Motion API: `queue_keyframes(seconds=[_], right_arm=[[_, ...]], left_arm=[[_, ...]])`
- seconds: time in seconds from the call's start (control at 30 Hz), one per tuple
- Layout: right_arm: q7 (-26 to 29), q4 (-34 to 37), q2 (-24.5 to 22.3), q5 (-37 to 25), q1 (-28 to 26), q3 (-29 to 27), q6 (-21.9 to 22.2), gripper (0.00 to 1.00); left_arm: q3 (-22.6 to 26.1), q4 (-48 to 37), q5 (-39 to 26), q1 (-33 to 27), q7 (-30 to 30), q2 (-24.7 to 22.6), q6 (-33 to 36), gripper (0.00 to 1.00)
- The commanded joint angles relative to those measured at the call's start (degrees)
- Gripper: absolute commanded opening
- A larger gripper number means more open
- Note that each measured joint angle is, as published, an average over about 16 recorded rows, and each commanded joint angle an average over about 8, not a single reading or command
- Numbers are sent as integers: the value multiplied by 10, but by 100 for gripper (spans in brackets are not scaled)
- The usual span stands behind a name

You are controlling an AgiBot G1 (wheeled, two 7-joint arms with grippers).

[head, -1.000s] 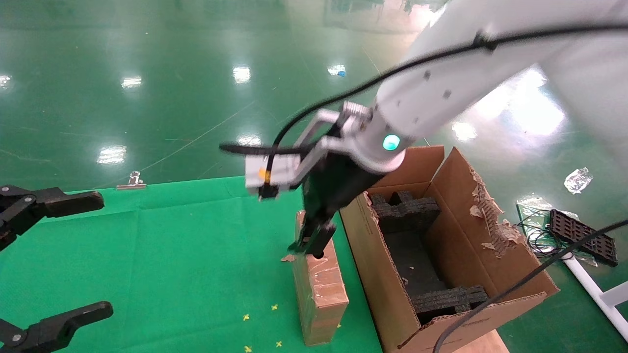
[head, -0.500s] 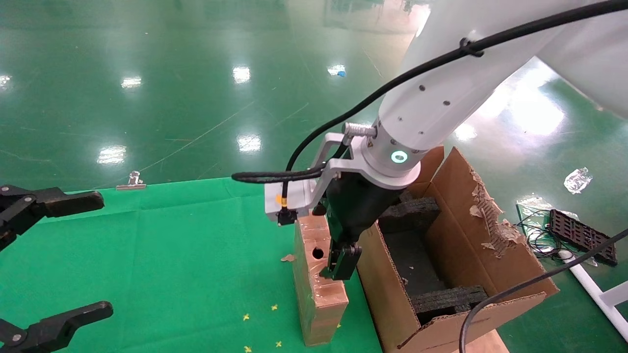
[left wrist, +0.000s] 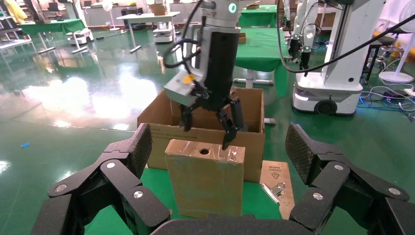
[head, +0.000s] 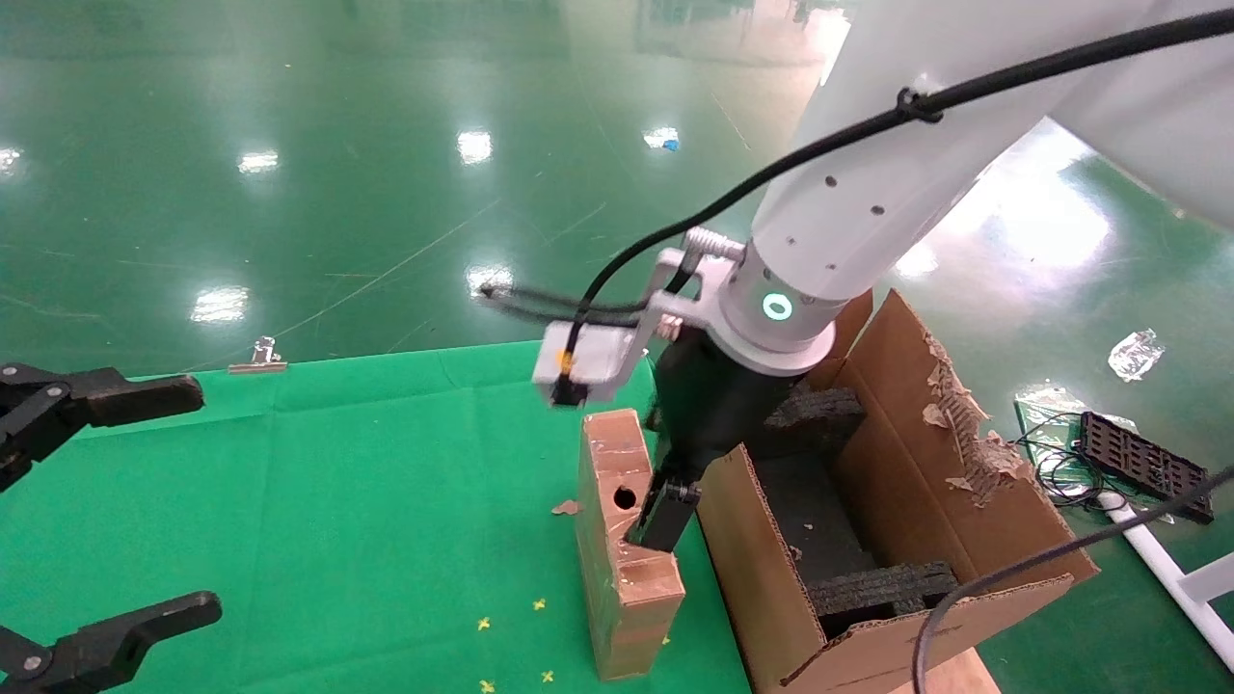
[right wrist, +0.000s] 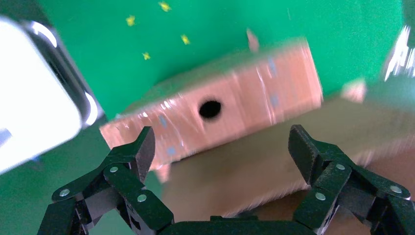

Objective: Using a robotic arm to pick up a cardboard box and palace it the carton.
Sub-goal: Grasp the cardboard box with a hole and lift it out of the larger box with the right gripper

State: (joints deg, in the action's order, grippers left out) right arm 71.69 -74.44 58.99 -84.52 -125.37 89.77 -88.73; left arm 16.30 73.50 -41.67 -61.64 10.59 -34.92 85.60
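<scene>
Standing upright on the counter: the cardboard box, just left of the carton and close beside its near wall. Hovering over the cardboard box's top, fingers spread: the right claw of the robotic arm, reaching in from the right above the carton. Waiting well apart at the counter's left edge, spread wide: the left claw.

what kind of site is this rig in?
Likely a robot lab or factory hall: glossy green floor, rows of tables with green cloths, and other wheeled white robots parked nearby. The right tool works over a cardboard box beside a carton.
</scene>
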Motion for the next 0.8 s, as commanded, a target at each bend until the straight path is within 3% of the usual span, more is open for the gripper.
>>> queue_keyframes(seconds=[0.03,0.17,0.27,0.57,0.63,0.8], right_arm=[[58,6,2,-3,-8,7,-6,100],[166,55,10,27,-12,18,-12,100],[214,98,12,60,-3,20,-8,100],[230,200,38,96,40,32,2,98],[230,212,46,94,45,36,4,82],[231,228,60,87,53,43,8,20]], left_arm=[[0,0,0,0,0,0,0,100],[0,0,0,0,0,0,0,100],[0,0,0,0,0,0,0,100],[1,0,0,0,0,0,0,100],[1,0,1,0,0,0,0,100],[1,0,1,0,0,0,0,100]])
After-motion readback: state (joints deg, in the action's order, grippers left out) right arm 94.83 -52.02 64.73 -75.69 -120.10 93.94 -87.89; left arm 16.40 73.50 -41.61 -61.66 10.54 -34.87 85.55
